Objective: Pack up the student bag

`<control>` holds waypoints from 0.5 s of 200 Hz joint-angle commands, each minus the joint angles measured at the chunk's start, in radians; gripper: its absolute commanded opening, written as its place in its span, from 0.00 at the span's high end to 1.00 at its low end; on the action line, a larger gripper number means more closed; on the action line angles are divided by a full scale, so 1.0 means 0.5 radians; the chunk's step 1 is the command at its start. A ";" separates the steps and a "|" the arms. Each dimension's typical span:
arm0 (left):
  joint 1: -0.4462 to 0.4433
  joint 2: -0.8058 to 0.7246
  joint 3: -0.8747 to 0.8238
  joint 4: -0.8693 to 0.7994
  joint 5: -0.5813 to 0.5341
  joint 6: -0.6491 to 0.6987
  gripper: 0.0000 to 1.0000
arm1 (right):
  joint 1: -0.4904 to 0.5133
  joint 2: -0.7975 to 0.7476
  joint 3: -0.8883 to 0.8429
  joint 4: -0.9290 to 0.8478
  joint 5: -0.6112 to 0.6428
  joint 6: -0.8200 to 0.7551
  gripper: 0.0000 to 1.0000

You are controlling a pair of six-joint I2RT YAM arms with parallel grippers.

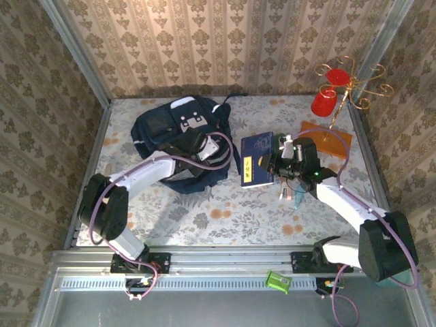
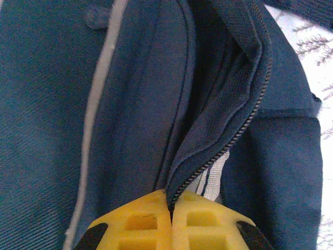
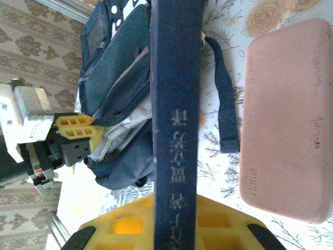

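Tabletop (image 1: 204, 218) under a floral cloth carries everything here. Left of centre and toward the back lies the student bag (image 1: 178, 139), dark navy, with its white studded front patch facing up near the rear wall. The left arm (image 1: 139, 174) reaches in from the near left corner. The left claw (image 2: 170, 207) sits at the bag's near right side, its yellow fingers (image 2: 138, 221) pressed together on the zippered edge of the opening. The fabric lip with its zip teeth runs up from between them, and the mouth gapes a little beside it.

Just right of the bag, near the middle of the tabletop, is a dark blue book (image 1: 257, 160) with gold lettering. Whether it rests on the cloth I cannot tell. The right claw (image 3: 174, 211) pinches it from the right, one finger on each cover, with the spine toward the wrist camera.

Beyond the book, a pink rounded case (image 3: 289, 114) lies flat on the cloth, apart from the bag's loose strap (image 3: 227, 99). At the far right corner a thin gold stand (image 1: 344, 88) holds red ornaments.
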 commanded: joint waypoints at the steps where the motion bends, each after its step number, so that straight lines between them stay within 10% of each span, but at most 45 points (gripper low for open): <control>1: -0.120 -0.162 -0.067 0.302 -0.497 0.225 1.00 | 0.058 0.039 0.007 0.216 -0.142 0.201 0.95; 43: -0.254 -0.366 -0.133 0.893 -1.062 0.581 1.00 | 0.218 0.174 0.037 0.395 -0.189 0.514 0.96; 100: -0.322 -0.425 -0.097 1.403 -1.191 0.921 1.00 | 0.432 0.531 0.189 0.693 -0.179 0.782 0.96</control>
